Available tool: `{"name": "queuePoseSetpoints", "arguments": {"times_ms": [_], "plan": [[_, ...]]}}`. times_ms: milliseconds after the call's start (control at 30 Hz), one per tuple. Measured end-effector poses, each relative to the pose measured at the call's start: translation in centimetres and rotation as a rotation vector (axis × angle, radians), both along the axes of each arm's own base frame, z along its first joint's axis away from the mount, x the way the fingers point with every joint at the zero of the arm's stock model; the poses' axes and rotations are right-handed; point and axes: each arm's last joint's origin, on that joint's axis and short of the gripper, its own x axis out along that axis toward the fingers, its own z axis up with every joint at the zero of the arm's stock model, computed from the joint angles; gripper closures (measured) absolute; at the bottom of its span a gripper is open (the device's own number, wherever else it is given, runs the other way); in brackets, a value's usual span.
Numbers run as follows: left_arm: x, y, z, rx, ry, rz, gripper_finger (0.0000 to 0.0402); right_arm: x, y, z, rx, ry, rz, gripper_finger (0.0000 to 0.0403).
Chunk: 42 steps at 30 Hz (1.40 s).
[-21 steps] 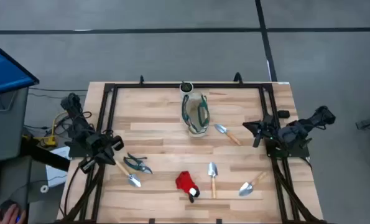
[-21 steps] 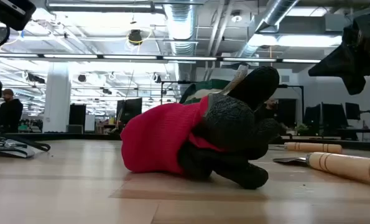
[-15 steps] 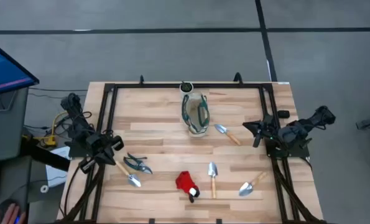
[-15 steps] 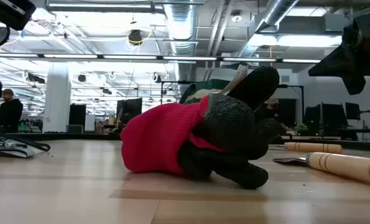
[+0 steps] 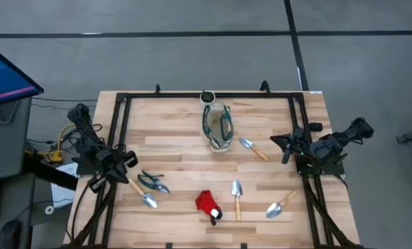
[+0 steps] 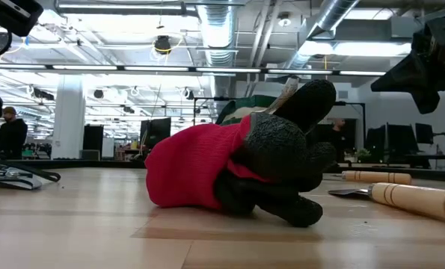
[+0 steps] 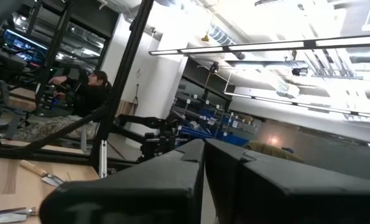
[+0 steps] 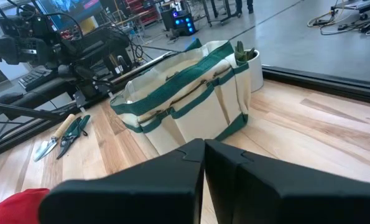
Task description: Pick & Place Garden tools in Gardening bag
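Observation:
The gardening bag (image 5: pixel 218 128) stands open at the table's far middle, also in the right wrist view (image 8: pixel 185 102). Garden tools lie flat on the wood. One trowel (image 5: pixel 253 148) is right of the bag, two more (image 5: pixel 237 197) (image 5: pixel 280 204) are near the front right, and another (image 5: pixel 143 196) lies at the left beside the pruning shears (image 5: pixel 154 182). The red-and-black glove (image 5: pixel 208 203) (image 6: pixel 237 175) lies at the near middle. My left gripper (image 5: pixel 128 160) (image 7: pixel 203 180) hovers shut at the table's left edge. My right gripper (image 5: pixel 282 146) (image 8: pixel 204 168) hovers shut at the right edge. Neither holds anything.
A small white pot (image 5: pixel 207 97) (image 8: pixel 250 65) with a green plant stands just behind the bag. A black metal frame (image 5: pixel 192 95) runs round the table's far and side edges. Bare wood lies between the bag and the glove. A person (image 7: pixel 88 93) sits in the room beyond.

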Motion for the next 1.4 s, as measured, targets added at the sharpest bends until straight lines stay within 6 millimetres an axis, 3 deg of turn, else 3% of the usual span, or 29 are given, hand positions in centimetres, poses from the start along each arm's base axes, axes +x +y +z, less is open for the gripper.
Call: {"name": "queuePoseSetpoints", "arguments": {"times_ms": [867, 1200, 1400], "plan": [[-0.1, 0.1, 0.4, -0.038, -0.027, 0.001, 0.0399, 0.0, 0.0, 0.0, 0.000, 0.001, 0.000, 0.0397], [-1.0, 1.3, 2.6, -0.216, -0.220, 0.035, 0.0399, 0.0, 0.0, 0.0, 0.000, 0.000, 0.000, 0.0397], [-1.5, 2.3, 3.6, -0.218, -0.355, 0.190, 0.0399, 0.0, 0.0, 0.0, 0.000, 0.000, 0.000, 0.0397]]}}
